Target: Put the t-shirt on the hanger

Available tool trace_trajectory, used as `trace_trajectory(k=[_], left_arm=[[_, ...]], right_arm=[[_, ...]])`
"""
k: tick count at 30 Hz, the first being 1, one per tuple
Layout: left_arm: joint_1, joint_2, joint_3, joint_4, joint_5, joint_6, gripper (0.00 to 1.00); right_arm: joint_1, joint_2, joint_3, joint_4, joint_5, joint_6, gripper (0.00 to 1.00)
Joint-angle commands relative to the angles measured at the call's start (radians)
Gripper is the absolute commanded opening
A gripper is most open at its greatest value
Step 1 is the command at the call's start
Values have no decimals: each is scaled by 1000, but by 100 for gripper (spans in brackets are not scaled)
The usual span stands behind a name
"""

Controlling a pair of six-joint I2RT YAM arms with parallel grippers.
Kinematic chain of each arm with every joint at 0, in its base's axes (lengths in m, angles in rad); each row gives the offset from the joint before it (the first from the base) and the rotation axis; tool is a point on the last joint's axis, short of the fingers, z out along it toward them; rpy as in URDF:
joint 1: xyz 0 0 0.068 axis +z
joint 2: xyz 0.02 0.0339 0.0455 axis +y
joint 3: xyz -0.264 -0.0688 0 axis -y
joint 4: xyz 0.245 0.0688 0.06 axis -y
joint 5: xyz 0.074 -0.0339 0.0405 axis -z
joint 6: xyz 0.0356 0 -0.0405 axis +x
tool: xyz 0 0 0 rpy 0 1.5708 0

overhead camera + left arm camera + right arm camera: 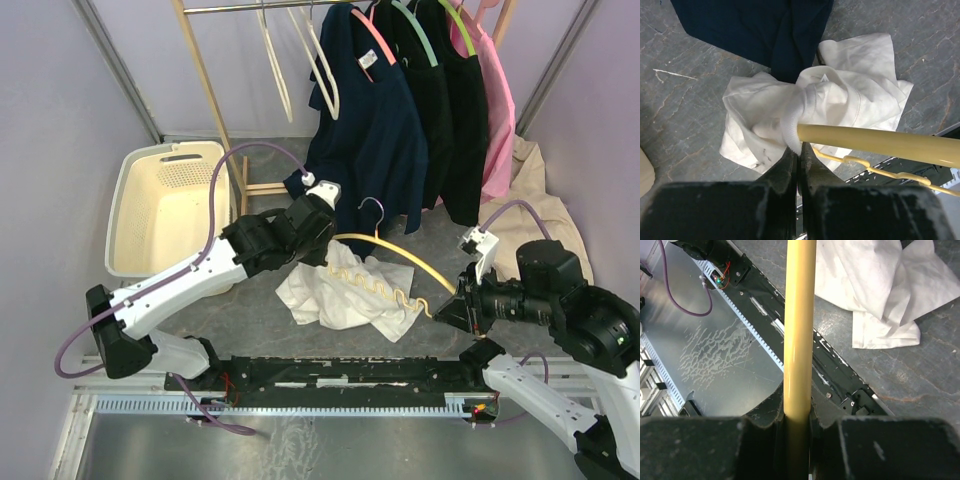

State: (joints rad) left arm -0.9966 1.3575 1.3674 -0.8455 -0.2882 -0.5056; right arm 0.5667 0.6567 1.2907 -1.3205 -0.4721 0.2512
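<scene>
My right gripper [799, 425] is clamped tight around one arm of the yellow hanger [392, 252], holding it above the table [250, 320]. My left gripper [799, 156] has its fingers pressed together on the ribbed neckband of the white t-shirt [850, 97], which is gathered around the hanger's other end. The rest of the t-shirt lies crumpled on the table, just in front of a hanging navy shirt [375, 130].

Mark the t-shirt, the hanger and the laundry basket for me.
the t-shirt [850, 95]: left wrist view, on the bunched white fabric.
the hanger [799, 315]: right wrist view, on its yellow arm.
the laundry basket [117, 220]: top external view, on its left rim.
</scene>
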Motion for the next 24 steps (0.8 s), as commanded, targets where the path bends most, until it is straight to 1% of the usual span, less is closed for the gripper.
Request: trace_trajectory(k=[1,7,12,15,19,24], left_arm=[[-10,5,78,-41,-16,62,3],[-10,9,115,-103,-62,79,3],[-10,27,213,-167,-132,99,3],[-11,35,252,-200,-150,105,3],[-11,25,218,-200,-135,91,3],[-12,-19,80,-153,-146,39,3]], right_arm=[[0,24,107,121,12,-62,1],[-1,41,185,117,9,-72,1],[-1,57,217,137,-14,-69,1],[0,68,223,164,-45,-58,1],[-1,75,180,199,-55,-50,1],[0,57,92,199,-69,-33,1]])
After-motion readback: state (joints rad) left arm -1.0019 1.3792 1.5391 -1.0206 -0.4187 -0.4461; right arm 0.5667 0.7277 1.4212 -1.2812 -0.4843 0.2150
